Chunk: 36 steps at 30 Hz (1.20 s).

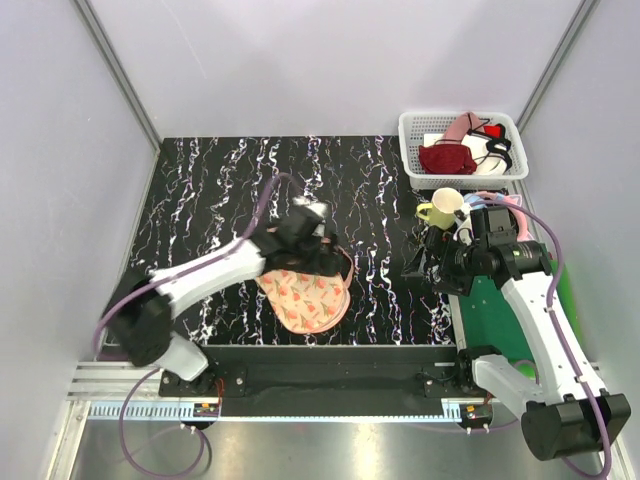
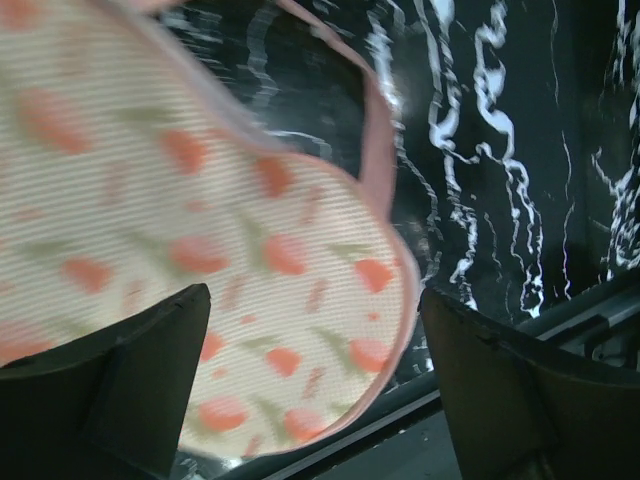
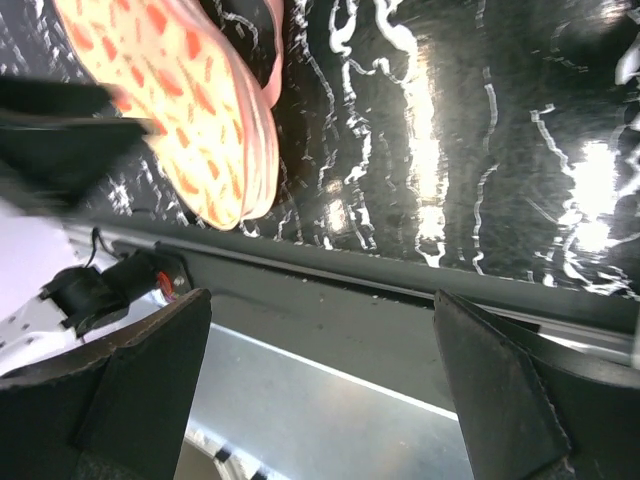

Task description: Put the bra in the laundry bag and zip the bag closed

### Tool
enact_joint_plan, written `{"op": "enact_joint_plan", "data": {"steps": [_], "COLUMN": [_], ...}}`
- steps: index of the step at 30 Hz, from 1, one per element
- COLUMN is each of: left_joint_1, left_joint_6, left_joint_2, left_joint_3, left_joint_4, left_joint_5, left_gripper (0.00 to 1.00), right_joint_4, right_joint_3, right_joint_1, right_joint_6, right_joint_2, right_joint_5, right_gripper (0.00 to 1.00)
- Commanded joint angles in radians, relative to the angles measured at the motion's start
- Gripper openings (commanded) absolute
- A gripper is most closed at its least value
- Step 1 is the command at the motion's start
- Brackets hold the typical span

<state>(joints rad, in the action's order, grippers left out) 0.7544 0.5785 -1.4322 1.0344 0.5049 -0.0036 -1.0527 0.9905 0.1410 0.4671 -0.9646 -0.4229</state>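
The laundry bag [image 1: 305, 297], peach with an orange-red print and a pink edge, lies on the black marbled table near its front edge. Its two halves lie one on the other. I cannot tell how far the zip is closed. My left gripper [image 1: 322, 257] hovers over the bag's far edge, open and empty, and the bag [image 2: 250, 230] fills its view between the fingers. My right gripper [image 1: 420, 266] is open and empty near the table's right side, apart from the bag [image 3: 190, 90]. A white garment with black straps [image 1: 490, 156], apparently the bra, lies in the basket.
A white plastic basket [image 1: 412, 150] at the back right also holds a dark red bra [image 1: 446, 158] and a pale pink garment [image 1: 460, 125]. A yellow mug [image 1: 441, 208] stands in front of it. A green board [image 1: 500, 300] lies under the right arm.
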Motion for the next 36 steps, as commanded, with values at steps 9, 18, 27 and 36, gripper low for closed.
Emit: {"op": "enact_joint_plan", "data": {"steps": [9, 18, 27, 36], "left_joint_1": [0.178, 0.18, 0.18, 0.178], "left_joint_6": [0.029, 0.015, 0.03, 0.199], "left_joint_2": [-0.301, -0.318, -0.122, 0.326], "left_joint_3": [0.191, 0.233, 0.15, -0.077], "left_joint_4": [0.053, 0.119, 0.119, 0.135], "left_joint_5": [0.031, -0.028, -0.035, -0.104], "left_gripper": [0.74, 0.16, 0.0, 0.0], "right_joint_4": [0.124, 0.385, 0.692, 0.933], "right_joint_3": [-0.114, -0.237, -0.178, -0.083], "right_joint_1": [0.005, 0.064, 0.222, 0.423], "right_joint_6": [0.025, 0.125, 0.208, 0.269], "right_joint_2": [-0.034, -0.19, -0.492, -0.755], "right_joint_5": [-0.154, -0.277, -0.327, -0.303], "right_gripper": [1.0, 0.91, 0.8, 0.78]}}
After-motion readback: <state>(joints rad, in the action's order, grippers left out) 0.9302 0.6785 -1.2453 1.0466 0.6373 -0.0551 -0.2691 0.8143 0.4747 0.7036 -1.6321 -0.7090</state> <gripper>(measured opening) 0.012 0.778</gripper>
